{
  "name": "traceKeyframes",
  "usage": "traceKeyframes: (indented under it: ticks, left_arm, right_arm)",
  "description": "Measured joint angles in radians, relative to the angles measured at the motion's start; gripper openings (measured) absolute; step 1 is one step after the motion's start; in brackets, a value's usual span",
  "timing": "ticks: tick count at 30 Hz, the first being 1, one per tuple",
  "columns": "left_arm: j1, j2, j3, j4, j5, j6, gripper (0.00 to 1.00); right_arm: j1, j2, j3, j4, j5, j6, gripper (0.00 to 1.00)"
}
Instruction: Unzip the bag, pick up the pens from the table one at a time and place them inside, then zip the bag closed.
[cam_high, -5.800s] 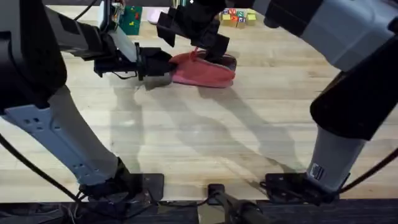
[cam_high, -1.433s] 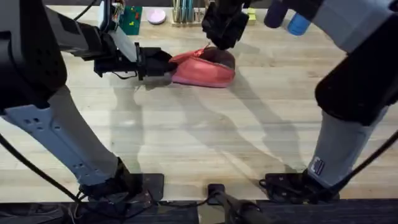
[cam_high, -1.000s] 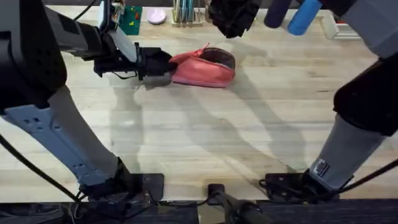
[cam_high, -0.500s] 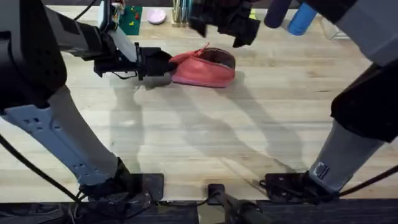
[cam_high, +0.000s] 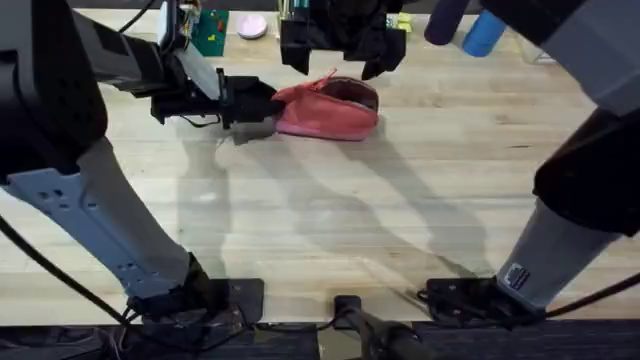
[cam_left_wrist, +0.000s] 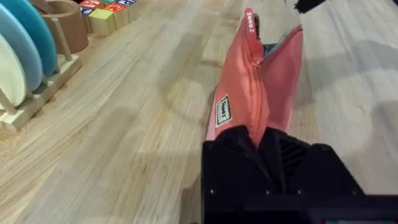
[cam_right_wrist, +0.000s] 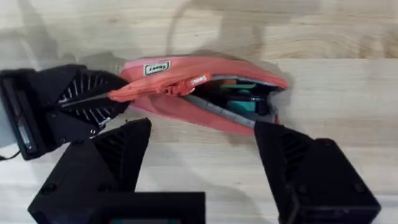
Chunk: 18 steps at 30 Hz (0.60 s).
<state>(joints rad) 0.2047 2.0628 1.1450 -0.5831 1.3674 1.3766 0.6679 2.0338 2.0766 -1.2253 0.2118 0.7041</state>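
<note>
The salmon-pink bag (cam_high: 325, 110) lies on the table (cam_high: 330, 220) toward the back. My left gripper (cam_high: 250, 105) is shut on the bag's left end, and the left wrist view shows the fabric pinched between its black fingers (cam_left_wrist: 236, 155). The zipper is open at the right end (cam_right_wrist: 249, 99), with dark and teal shapes inside. The pens are hidden. My right gripper (cam_high: 340, 58) hangs just above the bag, open wide with nothing between its fingers; in its own view the gripper (cam_right_wrist: 202, 177) looks down on the bag (cam_right_wrist: 186, 106) and the left gripper (cam_right_wrist: 62, 109).
A wooden rack of plates, a pink disc (cam_high: 252, 27) and a green block (cam_high: 212, 30) stand along the table's back edge. Coloured blocks (cam_left_wrist: 106, 12) sit farther off. Bare tabletop stretches toward the arm bases.
The right gripper has lifted a little and turned, its fingers still spread wide above the bag. The left gripper and the bag have not moved.
</note>
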Motion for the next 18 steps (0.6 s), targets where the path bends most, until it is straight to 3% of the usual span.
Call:
traceKeyframes:
  ticks: [9,18]
  left_arm:
    - [0.000,0.000,0.000,0.000,0.000,0.000,0.042]
    - [0.000,0.000,0.000,0.000,0.000,0.000,0.041]
  right_arm:
    - [-0.021,0.000,0.000,0.005,-0.111,-0.110,0.995]
    - [-0.128,0.000,0.000,0.028,-0.267,-0.130,0.993]
